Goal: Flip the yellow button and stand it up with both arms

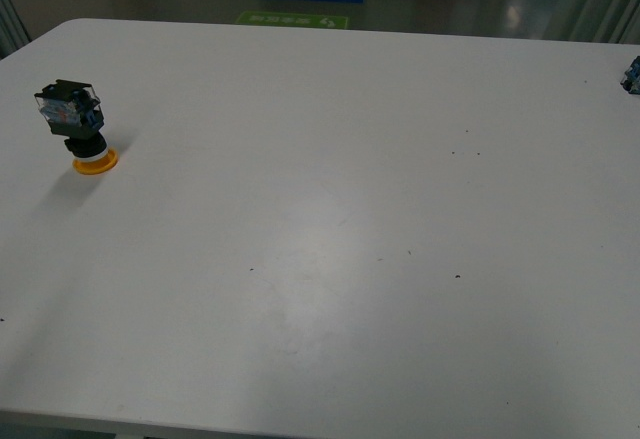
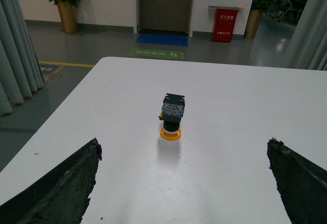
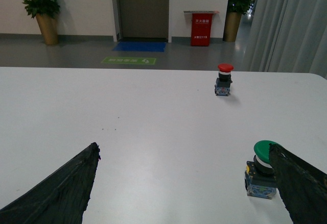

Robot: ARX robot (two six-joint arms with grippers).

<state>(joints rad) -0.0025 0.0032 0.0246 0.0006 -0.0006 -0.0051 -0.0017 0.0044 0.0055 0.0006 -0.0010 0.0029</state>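
Observation:
The yellow button [image 1: 80, 124] rests upside down on its yellow-orange cap at the table's far left, black and bluish contact body on top. The left wrist view shows the yellow button [image 2: 171, 115] ahead of my left gripper [image 2: 184, 183], which is open and well short of it, with bare table between its fingers [image 2: 66, 183]. My right gripper [image 3: 186, 185] is open too, nothing between its fingers [image 3: 56, 191]. The yellow button is out of the right wrist view. Neither arm appears in the front view.
A green-capped button [image 3: 261, 169] stands upright just beside my right gripper's one finger. A red-capped button [image 3: 224, 79] stands farther off on the white table [image 1: 340, 219]. A small bluish object [image 1: 632, 74] pokes in at the table's right edge.

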